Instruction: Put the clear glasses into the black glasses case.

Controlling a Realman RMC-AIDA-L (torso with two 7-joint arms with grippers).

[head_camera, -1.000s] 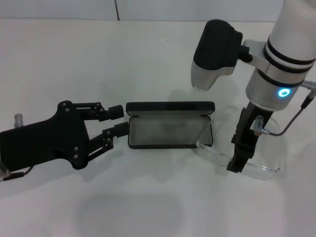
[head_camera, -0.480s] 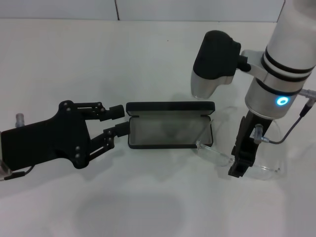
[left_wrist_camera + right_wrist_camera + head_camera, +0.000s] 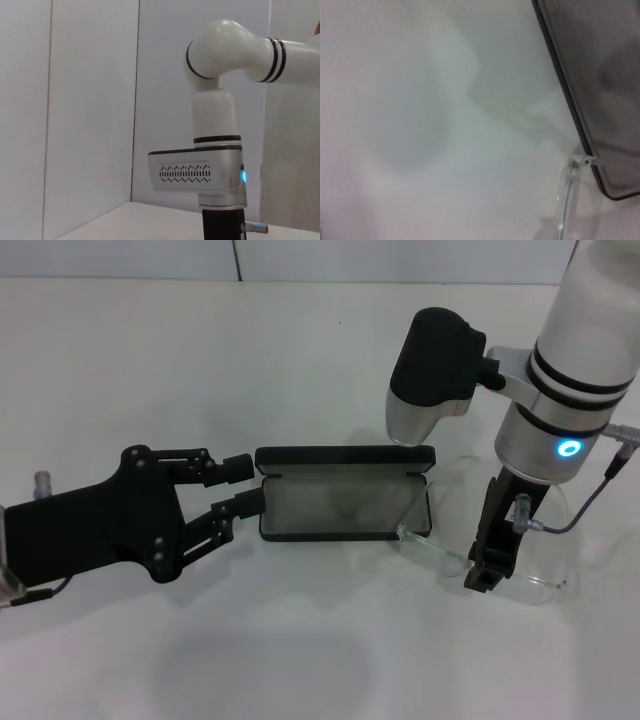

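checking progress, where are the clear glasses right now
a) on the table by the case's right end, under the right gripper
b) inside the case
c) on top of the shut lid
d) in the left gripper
a: the clear glasses lie on the table beside the open black glasses case, with the right gripper down on them.

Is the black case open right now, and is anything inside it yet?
Open and empty: the black glasses case shows its bare grey lining, lid raised behind. The clear glasses lie outside, one temple tip at its corner.

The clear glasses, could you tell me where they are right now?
In the head view, the clear glasses lie on the table's right side beside the open black glasses case, under the right pincer.
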